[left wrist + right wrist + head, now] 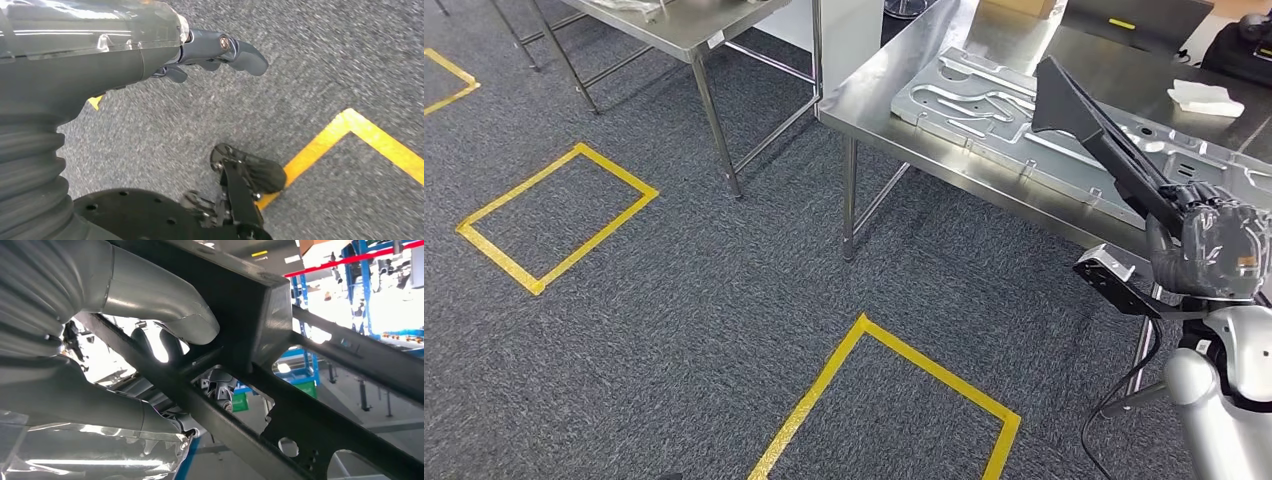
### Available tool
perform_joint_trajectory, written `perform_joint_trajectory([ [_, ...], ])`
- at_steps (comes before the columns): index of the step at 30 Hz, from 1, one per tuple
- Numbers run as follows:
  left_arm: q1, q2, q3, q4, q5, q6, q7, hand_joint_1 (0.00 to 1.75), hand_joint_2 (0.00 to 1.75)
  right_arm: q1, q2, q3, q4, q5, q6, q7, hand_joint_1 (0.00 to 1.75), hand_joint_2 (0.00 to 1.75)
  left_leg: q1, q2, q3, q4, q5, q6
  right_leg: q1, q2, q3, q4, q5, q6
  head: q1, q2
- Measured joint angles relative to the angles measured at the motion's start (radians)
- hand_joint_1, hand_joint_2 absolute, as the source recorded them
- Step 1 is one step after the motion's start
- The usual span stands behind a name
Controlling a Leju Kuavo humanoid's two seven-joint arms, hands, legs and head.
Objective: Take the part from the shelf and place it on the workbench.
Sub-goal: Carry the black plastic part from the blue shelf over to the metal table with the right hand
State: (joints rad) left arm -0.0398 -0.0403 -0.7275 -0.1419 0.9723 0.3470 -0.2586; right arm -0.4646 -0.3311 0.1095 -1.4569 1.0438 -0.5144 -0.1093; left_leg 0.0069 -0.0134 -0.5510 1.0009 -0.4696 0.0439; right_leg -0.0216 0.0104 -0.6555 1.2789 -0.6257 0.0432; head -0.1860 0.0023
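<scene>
My right hand (1214, 240) grips a long black frame-like part (1089, 125) at its lower end. The part slants up and away over the near edge of the steel workbench (879, 85). Close up in the right wrist view, the thick grey thumb (160, 310) presses on the black part (260, 340), whose bars and cut-outs cross the picture. In the left wrist view my left hand (215, 52) hangs over the grey carpet with its fingers slightly curled and nothing in it.
A large pressed sheet-metal panel (1024, 120) lies on the workbench, with a white cloth (1204, 97) beyond it. A second steel table (674, 30) stands at the back left. Yellow tape rectangles (559, 215) mark the grey carpet.
</scene>
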Motion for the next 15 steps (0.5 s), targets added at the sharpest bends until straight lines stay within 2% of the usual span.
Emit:
perform_joint_trajectory([
  [1, 0.001, -0.002, 0.0, 0.0, -0.001, 0.002, 0.001, 0.0, 1.75, 0.001, 0.0, 0.0, 0.002, 0.0, 0.0, 0.0, 1.75, 1.75, -0.001, -0.002, 0.02, -0.001, -0.015, 0.0, 0.0, 0.0, -0.026, -0.006, -0.025, 0.0, 0.0, 0.0],
  [2, 0.001, -0.004, 0.0, 0.0, -0.002, 0.005, 0.002, 0.0, 1.75, 0.001, 0.0, 0.0, 0.003, 0.0, 0.0, -0.001, 1.75, 1.75, -0.003, -0.004, 0.041, -0.002, -0.031, 0.001, 0.001, 0.0, -0.041, -0.037, -0.024, -0.003, 0.0, 0.0],
  [3, 0.002, -0.006, 0.0, 0.0, -0.003, 0.009, 0.003, 0.0, 1.75, 0.001, 0.0, 0.0, 0.005, 0.0, 0.0, -0.002, 1.75, 1.75, -0.005, -0.005, 0.061, -0.003, -0.048, 0.0, 0.004, -0.001, -0.047, -0.088, 0.014, -0.009, 0.0, 0.0],
  [5, 0.003, -0.013, -0.002, 0.0, -0.004, 0.018, 0.006, 0.0, 1.75, 0.001, 0.0, 0.0, 0.007, 0.0, -0.002, -0.005, 1.75, 1.75, -0.007, -0.007, 0.098, -0.004, -0.081, -0.002, 0.016, -0.004, -0.048, -0.203, 0.175, -0.028, 0.0, 0.0],
  [6, 0.003, -0.018, -0.003, 0.0, -0.006, 0.024, 0.009, 0.0, 1.75, 0.001, 0.0, 0.0, 0.008, 0.001, -0.003, -0.006, 1.75, 1.75, -0.007, -0.008, 0.109, -0.007, -0.093, -0.006, 0.023, -0.005, -0.046, -0.238, 0.238, -0.035, 0.0, 0.0],
  [7, 0.002, -0.023, -0.005, 0.0, -0.007, 0.029, 0.011, 0.0, 1.75, -0.001, 0.0, 0.0, 0.007, 0.001, -0.004, -0.007, 1.75, 1.75, -0.007, -0.008, 0.121, -0.008, -0.1, -0.011, 0.028, -0.003, -0.041, -0.257, 0.272, -0.04, 0.0, 0.0],
  [9, -0.002, -0.032, -0.007, 0.0, -0.014, 0.038, 0.015, 0.0, 1.75, -0.013, -0.001, -0.001, 0.002, 0.002, -0.005, -0.007, 1.75, 1.75, -0.007, -0.007, 0.125, 0.013, -0.089, -0.023, 0.027, 0.003, -0.018, -0.267, 0.256, -0.046, 0.0, 0.0],
  [10, -0.004, -0.035, -0.008, 0.0, -0.018, 0.043, 0.015, 0.0, 1.75, -0.021, -0.001, -0.002, 0.0, 0.002, -0.005, -0.007, 1.75, 1.75, -0.008, -0.005, 0.113, 0.052, -0.071, -0.028, 0.024, 0.005, 0.0, -0.274, 0.245, -0.05, 0.0, 0.0],
  [11, -0.006, -0.038, -0.01, 0.0, -0.022, 0.047, 0.016, 0.0, 1.75, -0.028, -0.001, -0.002, -0.001, 0.002, -0.006, -0.008, 1.75, 1.75, -0.008, -0.004, 0.085, 0.107, -0.055, -0.033, 0.021, 0.004, 0.019, -0.278, 0.233, -0.055, 0.0, 0.0],
  [12, -0.008, -0.04, -0.013, 0.0, -0.025, 0.051, 0.018, 0.0, 1.75, -0.032, -0.002, -0.003, -0.001, 0.0, -0.006, -0.009, 1.75, 1.75, -0.007, -0.003, 0.045, 0.171, -0.05, -0.036, 0.018, 0.004, 0.038, -0.281, 0.22, -0.058, 0.0, 0.0],
  [13, -0.009, -0.043, -0.017, 0.0, -0.03, 0.055, 0.022, 0.0, 1.75, -0.033, -0.003, -0.003, -0.002, -0.004, -0.006, -0.012, 1.75, 1.75, -0.004, -0.002, 0.001, 0.23, -0.063, -0.04, 0.018, 0.004, 0.055, -0.282, 0.204, -0.06, 0.0, 0.0],
  [15, -0.008, -0.046, -0.028, 0.0, -0.042, 0.057, 0.04, 0.0, 1.75, -0.032, -0.004, -0.003, 0.0, -0.018, -0.006, -0.02, 1.75, 1.75, 0.0, 0.001, -0.084, 0.297, -0.143, -0.049, 0.016, 0.005, 0.091, -0.282, 0.172, -0.06, 0.0, 0.0],
])
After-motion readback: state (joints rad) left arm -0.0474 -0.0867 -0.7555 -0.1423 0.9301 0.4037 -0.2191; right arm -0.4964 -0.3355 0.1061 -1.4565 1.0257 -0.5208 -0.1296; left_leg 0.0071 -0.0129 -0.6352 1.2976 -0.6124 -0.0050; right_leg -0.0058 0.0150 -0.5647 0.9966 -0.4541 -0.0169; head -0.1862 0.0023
